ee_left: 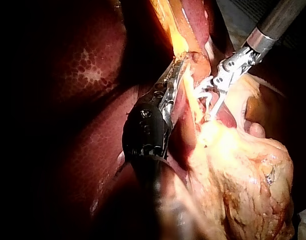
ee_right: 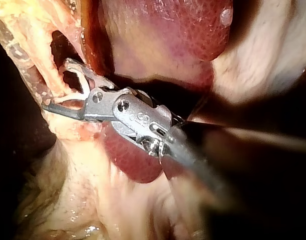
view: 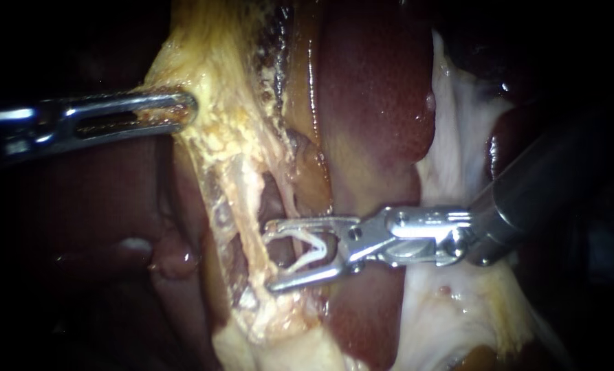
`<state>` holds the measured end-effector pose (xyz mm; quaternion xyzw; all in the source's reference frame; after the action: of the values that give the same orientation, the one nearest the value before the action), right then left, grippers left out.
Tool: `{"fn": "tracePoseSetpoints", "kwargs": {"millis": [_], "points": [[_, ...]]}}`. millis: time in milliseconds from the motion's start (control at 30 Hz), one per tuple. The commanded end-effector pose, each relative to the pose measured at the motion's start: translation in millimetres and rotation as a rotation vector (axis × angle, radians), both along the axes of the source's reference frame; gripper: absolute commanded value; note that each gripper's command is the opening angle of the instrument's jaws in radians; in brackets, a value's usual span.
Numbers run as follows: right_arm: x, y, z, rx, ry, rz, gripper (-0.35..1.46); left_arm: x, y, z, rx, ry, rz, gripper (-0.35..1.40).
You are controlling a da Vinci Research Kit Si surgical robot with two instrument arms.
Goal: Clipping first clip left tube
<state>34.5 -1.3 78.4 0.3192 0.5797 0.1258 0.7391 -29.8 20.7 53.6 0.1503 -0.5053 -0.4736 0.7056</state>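
Our right instrument (view: 271, 255) carries a white clip (view: 310, 249) seated between its wide-spread jaws. The jaw tips sit at the pale tube (view: 248, 206), just beside the dark red liver (view: 375, 103). Our left instrument (view: 186, 110) has its jaws clamped narrowly on yellow fatty tissue (view: 217, 62) farther up.

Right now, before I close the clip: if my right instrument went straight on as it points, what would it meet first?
Probably the pale tube in the yellowish strand: the right instrument, its jaws holding the clip, has its tips right at it. Depth is unclear.
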Motion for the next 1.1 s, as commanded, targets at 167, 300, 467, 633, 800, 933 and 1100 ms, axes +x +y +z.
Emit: {"fn": "tracePoseSetpoints", "kwargs": {"millis": [167,300,467,633,800,933,1100], "points": [[0.9,-1.0,-0.2,0.083,0.098,-0.052,0.59,0.0,0.0,0.0,0.000,0.000,0.000,-0.35],[1.1,-1.2,-1.1,0.156,0.169,-0.094,0.57,0.0,0.0,-0.1,0.000,0.000,0.000,-0.35],[1.9,-1.6,-1.9,0.215,0.214,-0.113,0.55,0.0,-0.1,-0.1,0.000,0.001,0.000,-0.35],[2.5,-1.8,-2.2,0.235,0.236,-0.128,0.54,-0.1,0.0,-0.1,0.000,0.001,-0.001,-0.35],[3.0,-2.0,-2.0,0.233,0.237,-0.131,0.52,-0.3,0.0,0.0,0.000,0.001,-0.001,-0.35],[3.2,-2.2,-1.8,0.231,0.238,-0.136,0.50,-0.4,0.0,0.0,-0.001,0.004,-0.004,-0.35],[3.1,-2.7,-1.5,0.224,0.227,-0.148,0.46,-0.4,-0.1,0.0,-0.001,0.004,-0.005,-0.35]]}}
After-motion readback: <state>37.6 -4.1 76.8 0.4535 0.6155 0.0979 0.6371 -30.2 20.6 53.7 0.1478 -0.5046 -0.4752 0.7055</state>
